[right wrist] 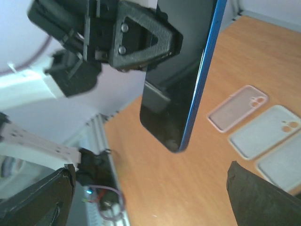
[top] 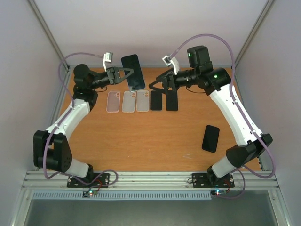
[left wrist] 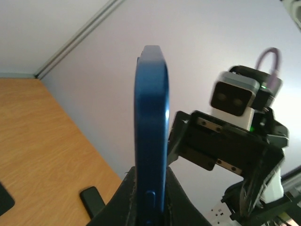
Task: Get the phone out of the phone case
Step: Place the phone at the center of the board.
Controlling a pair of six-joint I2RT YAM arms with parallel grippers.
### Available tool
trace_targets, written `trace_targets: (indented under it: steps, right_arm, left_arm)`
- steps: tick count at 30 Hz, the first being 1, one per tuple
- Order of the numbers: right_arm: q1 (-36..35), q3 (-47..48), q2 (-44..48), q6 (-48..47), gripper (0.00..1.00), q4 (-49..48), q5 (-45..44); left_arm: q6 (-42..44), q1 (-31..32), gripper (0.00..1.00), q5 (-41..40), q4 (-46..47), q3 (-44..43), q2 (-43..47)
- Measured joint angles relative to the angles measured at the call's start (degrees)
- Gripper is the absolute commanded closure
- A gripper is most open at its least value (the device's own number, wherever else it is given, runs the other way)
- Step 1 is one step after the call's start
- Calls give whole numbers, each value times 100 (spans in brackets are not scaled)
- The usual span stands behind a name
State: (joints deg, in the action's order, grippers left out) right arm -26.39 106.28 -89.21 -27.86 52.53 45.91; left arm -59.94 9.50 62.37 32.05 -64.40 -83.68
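Above the far side of the table (top: pixel 188 141), in the top view, I am seeing the left gripper (top: pixel 127 72) clamped on the phone (top: pixel 137 81), holding it up in the air with its dark face toward the camera. The right gripper (top: pixel 155 82) is hanging just beside it with its fingers spread, touching nothing. Below them a row is lying flat on the wood: three pale cases (top: pixel 128 101), then two dark slabs (top: pixel 156 100) side by side. A lone dark slab (top: pixel 210 138) is lying well apart, near the right arm.

Through the left wrist camera I am looking at the phone (left wrist: pixel 151 141) edge-on, standing upright between this gripper's own fingers (left wrist: pixel 176 200), which are pressing on both flat sides. Its rim is blue, with a side button near the grip (I cannot tell whether that blue is the case or the phone's own frame). Behind it the right gripper (left wrist: pixel 221 146) is facing this way, and two dark slabs are showing on the table (left wrist: pixel 37 141).

Through the right wrist camera the phone (right wrist: pixel 181 80) is hanging in front of me, glass face dark, blue edge on the right, pinched near its top by a left fingertip (right wrist: pixel 141 40). My own right gripper (right wrist: pixel 150 174) is standing wide apart, one finger (right wrist: pixel 37 202) in each bottom corner, with nothing between them. The pale cases (right wrist: pixel 265 132) are lying on the wood at the right.
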Motion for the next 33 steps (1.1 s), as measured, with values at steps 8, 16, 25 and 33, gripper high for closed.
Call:
trace_targets:
  steps: [8, 16, 25, 33]
  right_arm:
    - [140, -142, -85, 1650, 29, -999, 1051]
    - [138, -192, -280, 2334, 51, -1482, 1344]
    - [138, -365, -310, 2653, 72, -1757, 1467]
    - [146, -398, -450, 2949, 95, -1965, 1648]
  left_arm:
    - [-437, 391, 99, -17, 881, -37, 20]
    - [-457, 614, 99, -17, 901, -57, 20]
    - [-503, 640, 99, -52, 929, -153, 22]
    - [-647, 675, 96, -136, 981, -160, 22]
